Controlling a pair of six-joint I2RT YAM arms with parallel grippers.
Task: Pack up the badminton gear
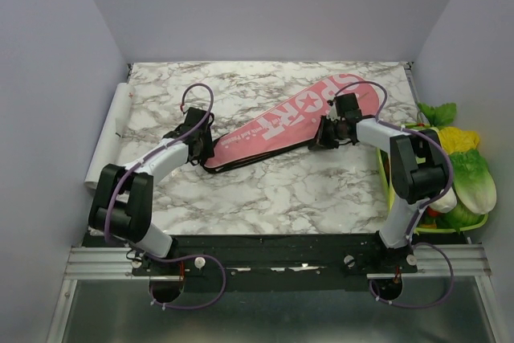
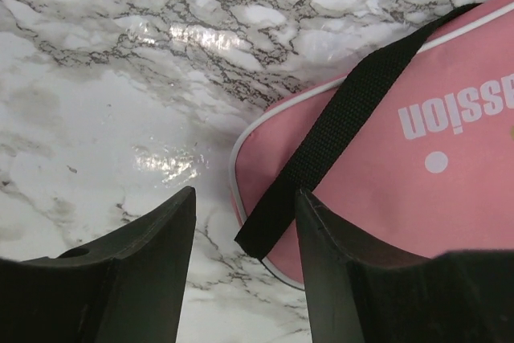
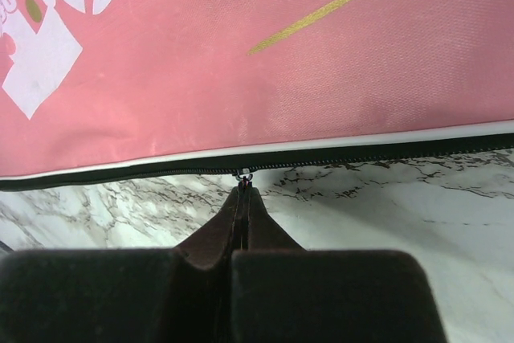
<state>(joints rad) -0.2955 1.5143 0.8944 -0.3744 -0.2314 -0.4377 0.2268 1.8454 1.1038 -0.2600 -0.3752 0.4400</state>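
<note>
Lying slantwise across the middle of the grey-veined white marble table [image 1: 305, 190] is the long pink racket-shaped fabric bag with white "SPORT" lettering and black edging [image 1: 297, 122], its broad rounded head toward the far right and its narrow handle end toward the near left. The left gripper [image 1: 199, 144] hangs at that narrow end, and from its own wrist camera the jaws stand spread wide: one finger is over bare marble, the other over the rounded pink corner of the bag [image 2: 401, 158], with the end of a flat black webbing strap [image 2: 337, 130] running diagonally down into the gap between them. I cannot tell whether either finger actually touches the cloth. The right gripper [image 1: 328, 132] sits against the near side of the bag's head. In its wrist view the jaws are pressed tightly together, and their tips [image 3: 242, 190] pinch the small metal zipper pull [image 3: 242, 174], which sits on the black zip line running beneath the white piping along the bag's edge [image 3: 241, 62]. A long white cylindrical tube [image 1: 108, 138] lies along the left edge of the table, well apart from the bag but with its near end right by the left arm. Off the right edge, beside the right arm's upper link, a lime-green tray [image 1: 385, 174] holds a heap of green and yellow toy vegetables [image 1: 462, 166].
</note>
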